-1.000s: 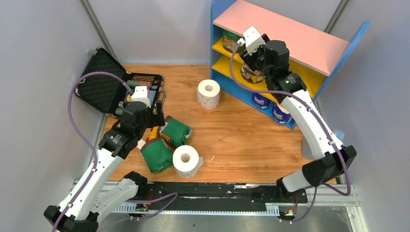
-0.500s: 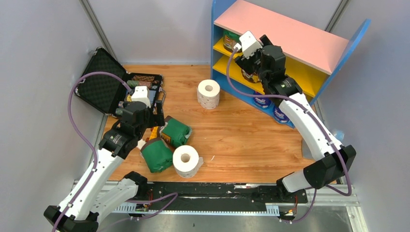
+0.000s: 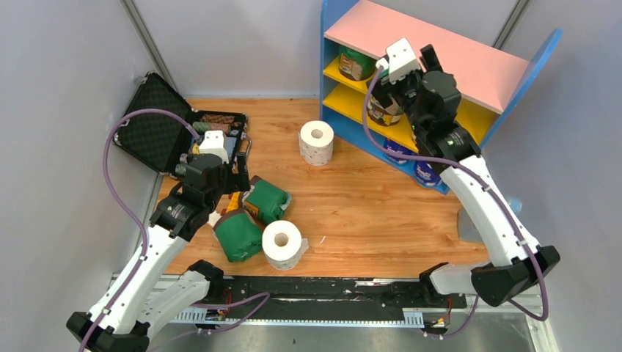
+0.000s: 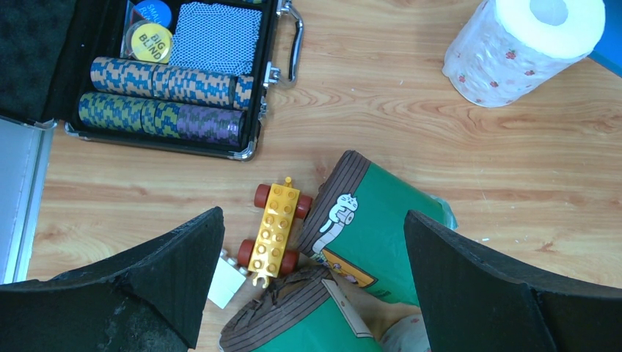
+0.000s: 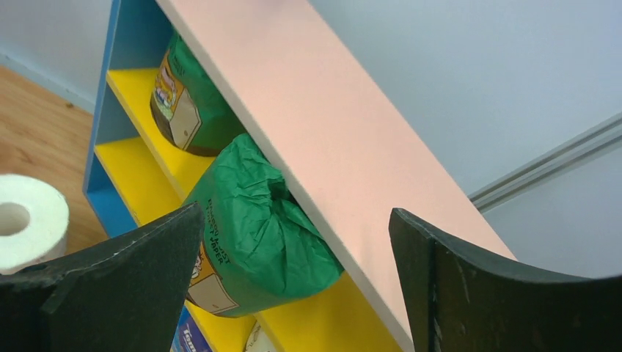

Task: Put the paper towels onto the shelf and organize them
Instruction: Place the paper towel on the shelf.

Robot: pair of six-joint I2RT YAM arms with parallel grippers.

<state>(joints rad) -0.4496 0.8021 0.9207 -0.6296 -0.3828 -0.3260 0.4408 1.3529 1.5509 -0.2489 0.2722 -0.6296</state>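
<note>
The shelf (image 3: 440, 51) stands at the back right, with blue sides, a pink top and yellow boards. A green roll (image 3: 383, 110) lies on its yellow board, and another green roll (image 3: 356, 64) stands further back. My right gripper (image 3: 394, 86) hovers just in front of them, open and empty. In the right wrist view the nearer green roll (image 5: 249, 235) lies beyond the open right gripper (image 5: 297, 216), under the pink board (image 5: 330, 132). My left gripper (image 4: 314, 216) is open above two green rolls (image 4: 381, 227) (image 4: 308, 323) on the floor, touching neither.
A yellow toy car (image 4: 275, 227) lies beside the green rolls. An open black case (image 3: 158, 128) of chips sits at the left. Bare white rolls stand mid-floor (image 3: 316, 142) and near the front (image 3: 282, 243). Blue-and-white rolls (image 3: 396, 152) sit on the shelf's lowest level.
My right gripper has pulled back up and to the right, away from the green roll, which stays on the yellow board. The left arm has not moved.
</note>
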